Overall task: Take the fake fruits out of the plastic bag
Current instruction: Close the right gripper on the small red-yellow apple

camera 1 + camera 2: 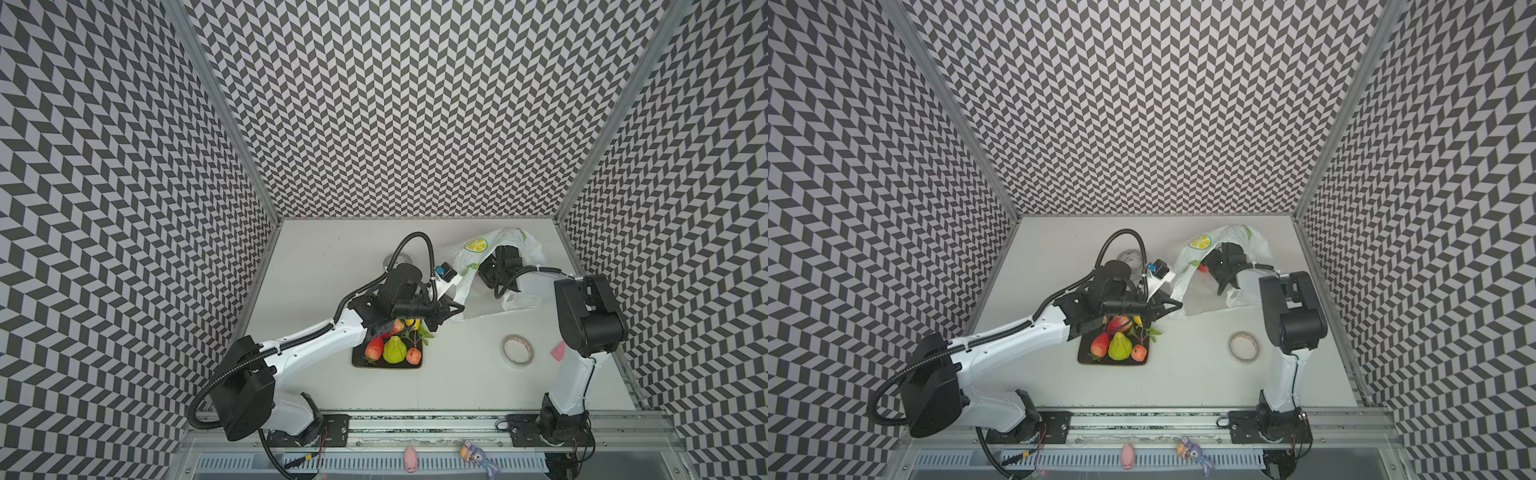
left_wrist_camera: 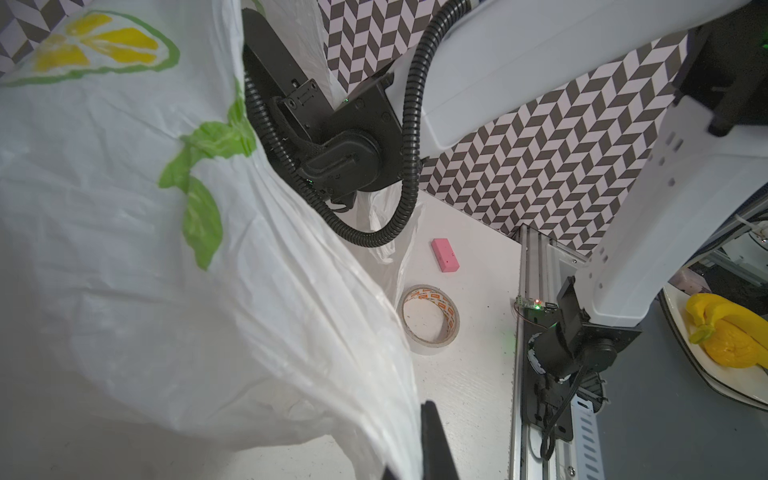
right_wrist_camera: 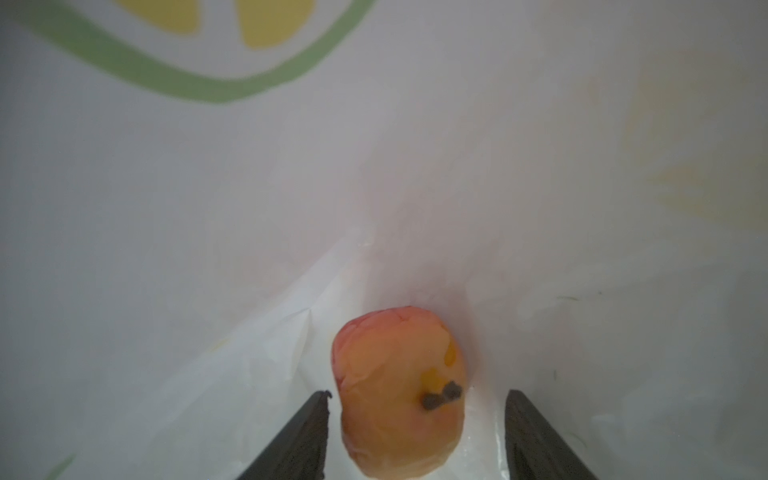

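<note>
1. Right tool (image 3: 417, 395) is inside the plastic bag (image 3: 249, 199). Its jaws stand wide with 1 pink-orange fake fruit (image 3: 395, 374) between them. A gap shows on each side of the fruit, narrower on 1 side, so nothing is gripped.
2. That fruit lies on the bag's inner floor, its dark stem end facing the right wrist camera. In a top view only a red sliver of it (image 1: 1203, 268) shows under the bag's raised mouth.
3. The bag sits near the back edge of the worktop, right of the middle, in both top views, with its printed lemon slice (image 1: 473, 245) facing up. The right arm's wrist reaches in through its open mouth.
4. Left tool (image 1: 1176, 305) is closed on the bag's near edge and holds it lifted off the worktop, so the mouth gapes. In the left wrist view the thin film runs down between the 2 fingers (image 2: 434, 436).
5. Other fake fruits lie outside the bag on a black tray (image 1: 359, 365) near the middle of the worktop.
   - At the front, side by side, are a red strawberry (image 1: 375, 348), a green pear-shaped one (image 1: 395, 350) and a small pink-orange round one (image 1: 413, 356).
   - Behind them a yellow one (image 1: 409, 322) is partly hidden under the left arm.
6. A tape roll (image 2: 449, 309) lies flat between the tray and the right arm, and a pink block (image 2: 445, 254) lies near it.
</note>
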You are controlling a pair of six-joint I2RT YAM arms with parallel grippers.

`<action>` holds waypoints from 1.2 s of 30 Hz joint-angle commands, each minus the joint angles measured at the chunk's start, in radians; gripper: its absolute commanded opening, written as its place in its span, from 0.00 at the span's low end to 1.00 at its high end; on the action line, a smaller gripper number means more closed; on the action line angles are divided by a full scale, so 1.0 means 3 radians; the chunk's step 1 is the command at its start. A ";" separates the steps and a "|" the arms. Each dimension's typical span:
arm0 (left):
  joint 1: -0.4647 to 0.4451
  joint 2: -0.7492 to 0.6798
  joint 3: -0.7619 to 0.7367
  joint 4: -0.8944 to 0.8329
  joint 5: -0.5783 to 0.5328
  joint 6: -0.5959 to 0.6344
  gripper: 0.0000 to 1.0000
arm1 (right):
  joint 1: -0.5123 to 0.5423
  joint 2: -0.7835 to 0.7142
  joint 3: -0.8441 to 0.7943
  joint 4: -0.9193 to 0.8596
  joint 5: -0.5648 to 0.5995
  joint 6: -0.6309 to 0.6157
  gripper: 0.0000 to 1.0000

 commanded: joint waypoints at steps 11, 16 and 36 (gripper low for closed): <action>-0.0012 0.0009 0.0117 -0.0057 -0.0005 0.0041 0.00 | 0.0053 0.0357 0.0326 -0.0174 -0.0077 -0.0144 0.51; -0.0010 0.0001 0.0121 -0.0084 -0.0098 0.0008 0.00 | 0.0052 0.0287 0.0308 -0.0156 -0.0092 -0.0152 0.41; 0.0464 0.0098 0.0326 0.0131 -0.0707 -0.0418 0.00 | 0.0097 -0.1199 -0.0971 -0.0377 -0.0495 -0.1088 0.34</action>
